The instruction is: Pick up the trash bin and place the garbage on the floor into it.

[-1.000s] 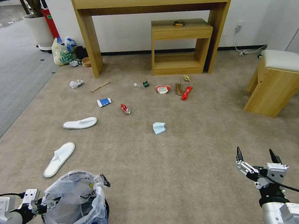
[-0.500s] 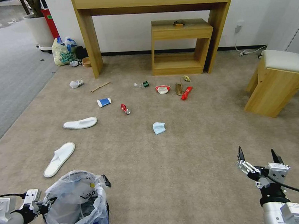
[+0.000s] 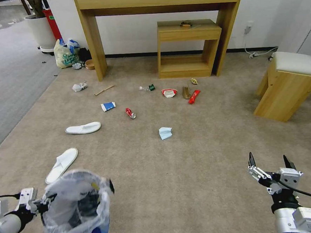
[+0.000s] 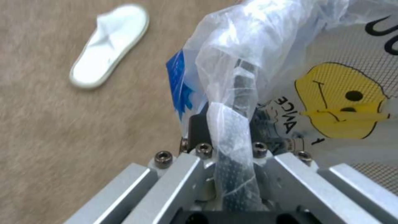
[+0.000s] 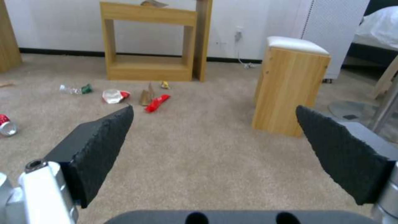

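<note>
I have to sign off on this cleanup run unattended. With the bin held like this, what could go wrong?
1. The left gripper is shut on the trash bin at one spot of the bag-covered rim, so the bin may tilt or slip.
2. The slick plastic bag sits in that pinch and could tear or slide.
3. The nearest slipper lies beside the bin and might get knocked.

a room with a white wall (image 3: 136, 33) and dark baseboard. beige short-pile carpet (image 3: 200, 156) covers most of the floor; grey ribbed carpet (image 3: 9, 79) lies at the left. a tall light-wood console (image 3: 159, 0) stands against the wall, with a smaller wooden shelf unit (image 3: 188, 47) beneath it. a wooden stool with a white cushion (image 3: 288, 83) sits to the right. a white planter (image 3: 41, 32) stands in the far left corner.
</note>
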Robot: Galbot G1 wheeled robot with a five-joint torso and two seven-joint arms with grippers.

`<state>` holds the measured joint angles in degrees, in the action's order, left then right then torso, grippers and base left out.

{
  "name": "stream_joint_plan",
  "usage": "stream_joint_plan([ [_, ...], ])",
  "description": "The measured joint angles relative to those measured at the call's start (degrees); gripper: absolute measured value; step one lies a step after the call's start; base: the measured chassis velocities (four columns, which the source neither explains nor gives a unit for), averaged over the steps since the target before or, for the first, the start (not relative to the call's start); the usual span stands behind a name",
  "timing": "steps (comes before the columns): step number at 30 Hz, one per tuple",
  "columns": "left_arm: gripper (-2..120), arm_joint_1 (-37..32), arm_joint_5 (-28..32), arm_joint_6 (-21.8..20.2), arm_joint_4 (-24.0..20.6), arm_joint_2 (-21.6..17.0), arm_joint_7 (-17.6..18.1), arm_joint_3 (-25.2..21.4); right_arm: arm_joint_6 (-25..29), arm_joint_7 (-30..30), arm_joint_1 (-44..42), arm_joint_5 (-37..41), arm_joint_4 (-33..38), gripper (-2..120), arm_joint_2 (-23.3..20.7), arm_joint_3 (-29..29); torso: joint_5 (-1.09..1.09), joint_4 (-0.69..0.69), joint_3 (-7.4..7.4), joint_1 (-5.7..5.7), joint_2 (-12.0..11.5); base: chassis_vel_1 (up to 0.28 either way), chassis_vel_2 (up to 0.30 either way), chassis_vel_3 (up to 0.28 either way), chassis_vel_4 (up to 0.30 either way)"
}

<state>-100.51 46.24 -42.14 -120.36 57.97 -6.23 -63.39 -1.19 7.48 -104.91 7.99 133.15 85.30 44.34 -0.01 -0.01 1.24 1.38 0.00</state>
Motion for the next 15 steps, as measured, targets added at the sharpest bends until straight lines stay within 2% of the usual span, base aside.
stream_joint_plan([
  [2, 0, -0.03, 0.93, 0.0, -1.57, 0.68, 1.31, -0.01, -0.11, 0.0, 0.18, 0.0, 0.12, 100, -0.04, 0.0, 0.0, 0.0, 0.0, 0.0, 0.0, 0.0, 0.0, 0.0, 0.0],
  [5, 0, -0.16, 2.2, -0.01, -6.53, 3.43, 4.56, 0.1, -0.42, -0.46, 0.56, -0.17, 0.69, 100, -0.24, 0.03, 0.0, 0.0, 0.0, 0.0, 0.0, 0.0, 0.0, 0.0, 0.0],
  [9, 0, -0.41, 1.96, -0.01, -10.05, 6.1, 5.56, 0.24, -1.06, -1.71, 0.73, -0.59, 1.49, 100, -0.48, 0.18, 0.0, 0.0, 0.0, 0.0, 0.0, 0.0, 0.0, 0.0, 0.0],
  [15, 0, -1.03, 1.48, -0.01, -11.76, 7.41, 5.54, 0.24, -1.13, -1.88, 1.02, -0.67, 1.59, 100, -0.69, -0.08, 0.0, 0.0, 0.0, 0.0, 0.0, 0.0, 0.0, 0.0, 0.0],
])
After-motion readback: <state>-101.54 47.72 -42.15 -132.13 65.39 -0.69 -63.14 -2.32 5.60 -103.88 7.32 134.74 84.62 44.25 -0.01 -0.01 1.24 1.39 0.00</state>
